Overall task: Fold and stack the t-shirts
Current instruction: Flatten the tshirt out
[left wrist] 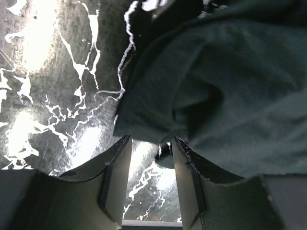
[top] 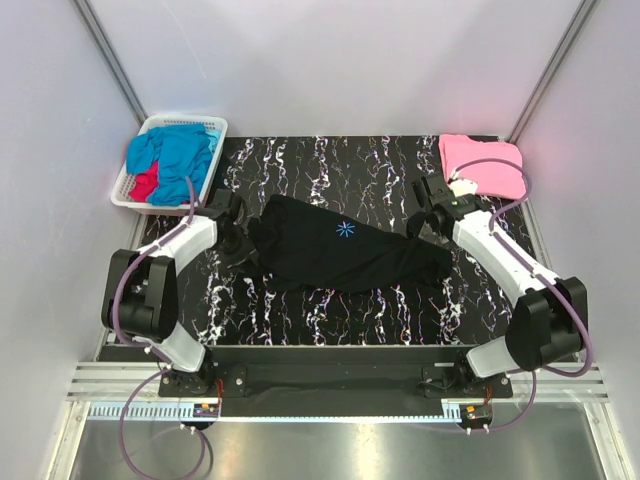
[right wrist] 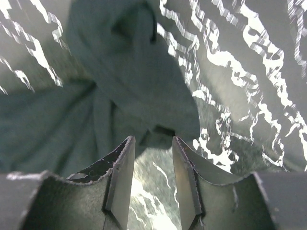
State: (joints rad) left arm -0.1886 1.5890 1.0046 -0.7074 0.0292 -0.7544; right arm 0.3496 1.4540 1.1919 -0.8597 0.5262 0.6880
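Black t-shirt (top: pixel 345 255) lies crumpled across the middle of the marbled table (top: pixel 330 320), its long axis running left to right, with a small blue star mark on its upper face. It is not folded.

Left gripper (left wrist: pixel 151 143): low over the table at the shirt's left end. The jaws are parted a moderate way, and bare table shows through the gap. The hem of the black cloth lies right at the fingertips, and in the wrist view it overlaps the right-hand finger. Nothing is pinched between the pads.

Right gripper (right wrist: pixel 152 143): at the shirt's right end. Its jaws are parted about as far, with table visible between them. Bunched cloth sits just ahead of the tips; I cannot tell whether it touches them. Nothing is held.

Pink t-shirt (top: pixel 483 163): folded flat at the far right corner of the table, well apart from the black one and close beside the right arm's wrist.

White slotted basket (top: pixel 190 120): at the far left corner. A blue t-shirt (top: pixel 180 150) is heaped inside, and a red t-shirt (top: pixel 147 185) shows beneath it on the near side.
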